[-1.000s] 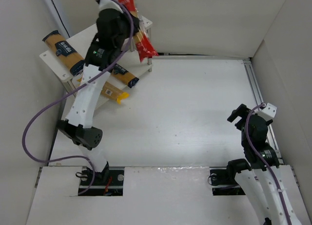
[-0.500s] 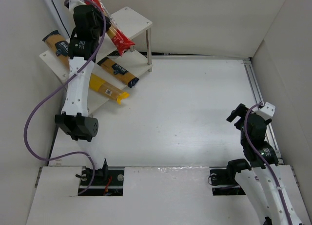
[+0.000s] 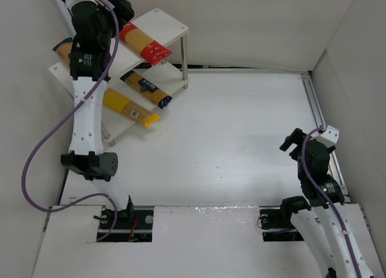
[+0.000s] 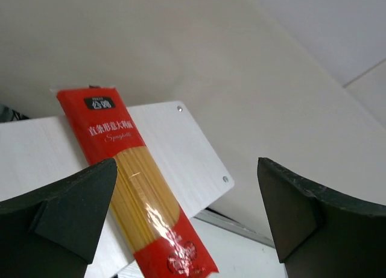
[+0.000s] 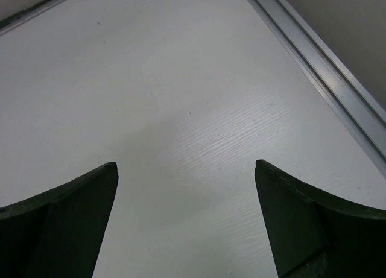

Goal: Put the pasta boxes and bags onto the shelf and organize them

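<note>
Hovering over the top board of the shelf (image 3: 169, 25), my left gripper (image 3: 122, 5) has its jaws wide apart, gripping nothing. The red pack (image 3: 143, 44) lies flat on that top board, slanting across it, under my fingers and apart from them. On the lower board lie a plain yellow pack (image 3: 129, 109) and an orange-yellow pack with navy ends (image 3: 146, 88). A second navy-ended pack (image 3: 63, 48) shows at the shelf's far left, partly behind my arm. My right gripper (image 3: 293, 140) hangs over the table (image 3: 241, 127), well away from the shelf, jaws apart too.
</note>
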Motion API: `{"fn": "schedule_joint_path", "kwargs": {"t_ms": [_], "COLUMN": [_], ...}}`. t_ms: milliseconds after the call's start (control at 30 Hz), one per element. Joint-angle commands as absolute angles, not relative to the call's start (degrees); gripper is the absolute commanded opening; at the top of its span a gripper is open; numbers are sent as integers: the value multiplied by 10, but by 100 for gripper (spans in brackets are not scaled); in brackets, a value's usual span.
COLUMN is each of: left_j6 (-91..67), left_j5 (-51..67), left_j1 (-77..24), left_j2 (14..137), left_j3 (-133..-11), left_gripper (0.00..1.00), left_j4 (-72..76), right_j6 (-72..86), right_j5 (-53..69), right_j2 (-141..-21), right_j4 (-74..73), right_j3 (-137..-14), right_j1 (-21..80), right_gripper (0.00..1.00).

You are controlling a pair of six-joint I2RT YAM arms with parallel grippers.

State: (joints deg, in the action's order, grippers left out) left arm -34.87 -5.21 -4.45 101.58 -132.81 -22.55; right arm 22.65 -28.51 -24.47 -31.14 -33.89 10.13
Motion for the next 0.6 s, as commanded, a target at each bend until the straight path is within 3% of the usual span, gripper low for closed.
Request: {"fn": "schedule_joint_path", "kwargs": {"t_ms": [0, 167, 433, 567], "left_j6": [-296, -226, -258, -292], "left_j5": [-85, -132, -189, -195], "left_j1": [-62, -190, -416, -470], "left_j2": [928, 886, 760, 754], "left_j3": [-1323, -1251, -721, -619], "left_gripper": [100, 100, 100, 100], "left_j4": [-213, -281, -71, -34], "right_j6": [210, 190, 178, 171], "right_j5": [-264, -226, -204, -191], "right_j2": [-245, -258, -329, -335], "right_j4": [-272, -259, -267, -259], "right_j3": [-347, -353, -381, -381], "right_j1": [99, 99, 99, 99], "right_gripper": [99, 99, 99, 99]}}
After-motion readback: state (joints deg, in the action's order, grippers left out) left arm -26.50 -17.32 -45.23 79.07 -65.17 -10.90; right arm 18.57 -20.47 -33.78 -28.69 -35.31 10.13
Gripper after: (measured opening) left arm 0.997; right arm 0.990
